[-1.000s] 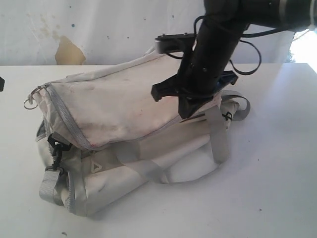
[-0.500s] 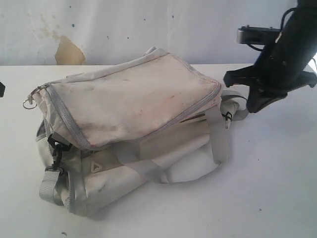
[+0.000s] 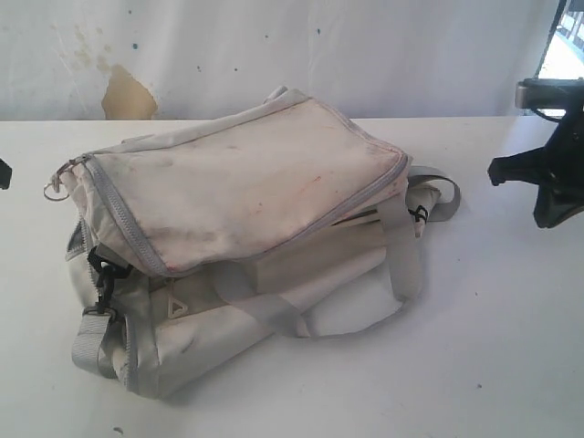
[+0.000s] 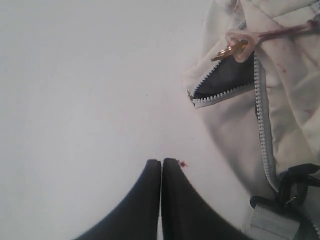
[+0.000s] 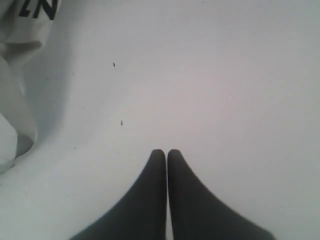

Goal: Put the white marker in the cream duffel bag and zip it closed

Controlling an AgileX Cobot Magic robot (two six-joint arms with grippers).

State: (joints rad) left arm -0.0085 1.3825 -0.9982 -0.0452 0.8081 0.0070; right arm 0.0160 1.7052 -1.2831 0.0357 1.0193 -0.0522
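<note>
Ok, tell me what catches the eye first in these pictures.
A large, stained cream fabric duffel bag fills the middle of the white table. In the left wrist view, a short stretch of its light grey zipper gapes dark beside a metal ring. The black left gripper and right gripper both hang shut over bare tabletop.

Bare table (image 3: pixel 493 347) beside cream duffel bag (image 3: pixel 237 182)

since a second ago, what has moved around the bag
The right gripper swung away from over the cream duffel bag to the right edge of the exterior view, shut and holding nothing. The bag lies as it did.
</note>
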